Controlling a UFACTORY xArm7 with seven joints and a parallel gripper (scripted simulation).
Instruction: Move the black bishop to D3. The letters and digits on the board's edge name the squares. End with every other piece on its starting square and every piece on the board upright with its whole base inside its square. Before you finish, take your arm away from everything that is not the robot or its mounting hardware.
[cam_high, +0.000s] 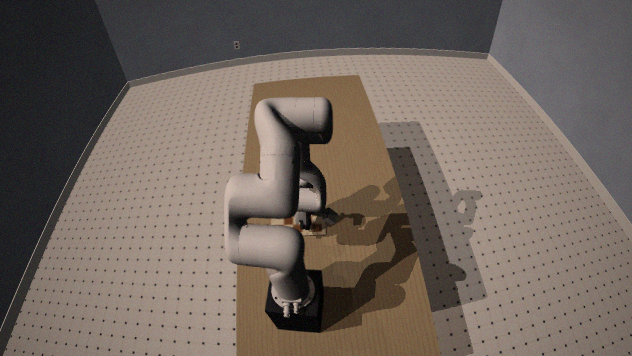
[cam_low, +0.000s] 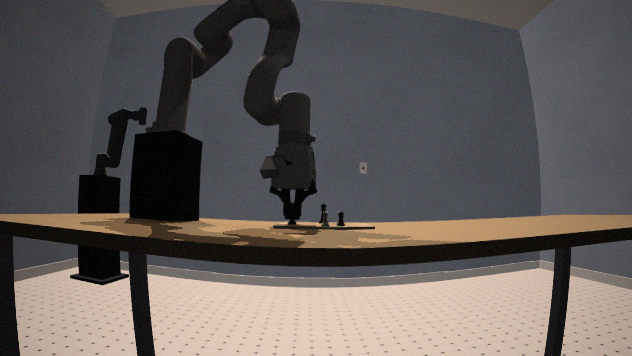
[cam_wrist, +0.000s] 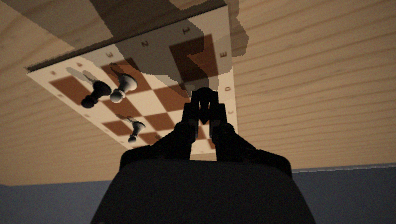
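In the wrist view my gripper is shut on the black bishop. Only the bishop's dark top shows between the fingertips. It stands low over the chessboard, near the board's right edge by the letter D. In the exterior view the gripper points straight down, with its fingertips at the board's left end. The bishop's base is hidden, so I cannot tell if it touches the board. In the top view the arm covers nearly all of the board.
Three other pieces stand on the board: a black pawn, a white piece beside it, and a dark piece farther from the camera. Two pieces show right of the gripper. The arm's black base sits at the table's near end.
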